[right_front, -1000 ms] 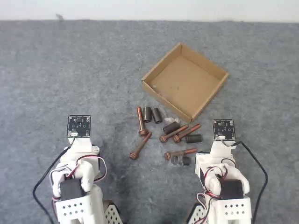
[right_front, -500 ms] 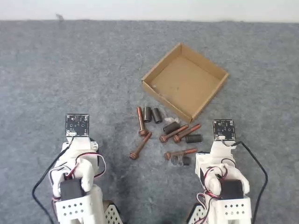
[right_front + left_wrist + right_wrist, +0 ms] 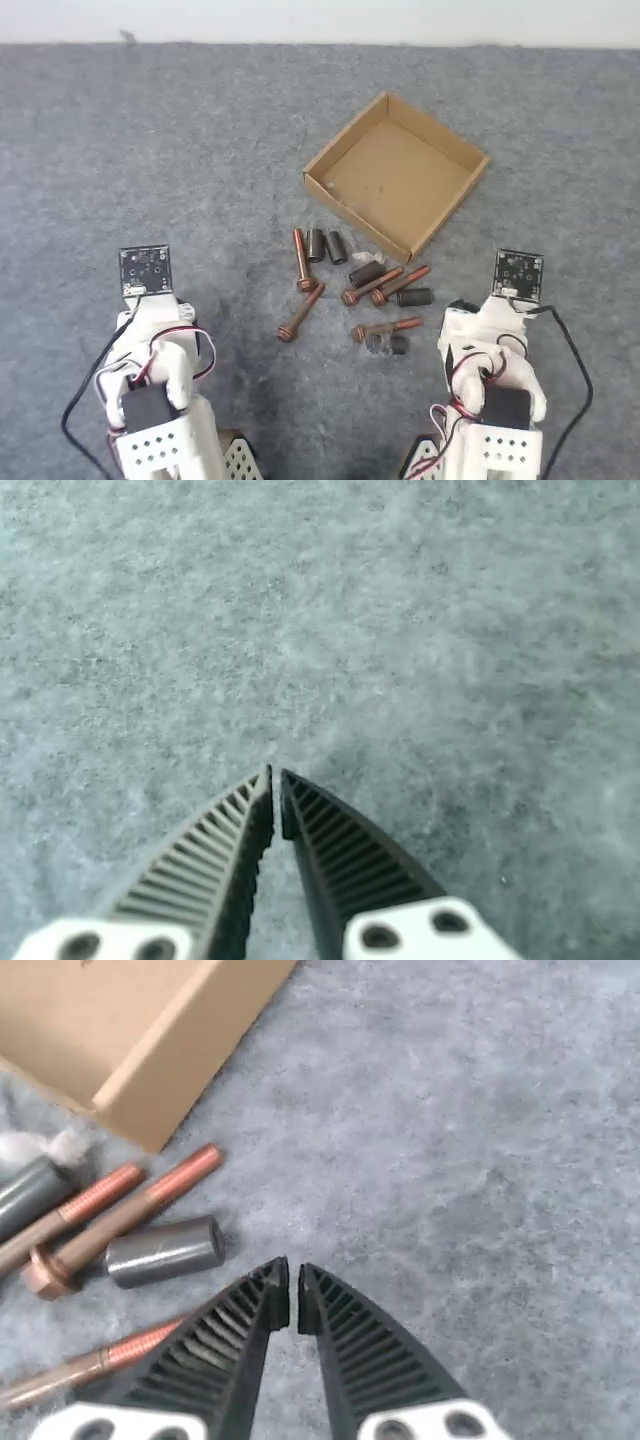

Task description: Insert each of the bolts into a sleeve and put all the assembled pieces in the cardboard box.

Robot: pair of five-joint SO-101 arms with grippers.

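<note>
You have nothing legible to work from here: no word, number or label can be read on any surface. The cardboard box [image 3: 190, 1050] carries a dark scrap of print (cut off at the picture's edge, too little to make out). From the high view, the small dark circuit board on the left arm's wrist [image 3: 145, 270] and its twin on the right arm's wrist [image 3: 518, 275] show tiny pale marks, too small for you to read.
</note>
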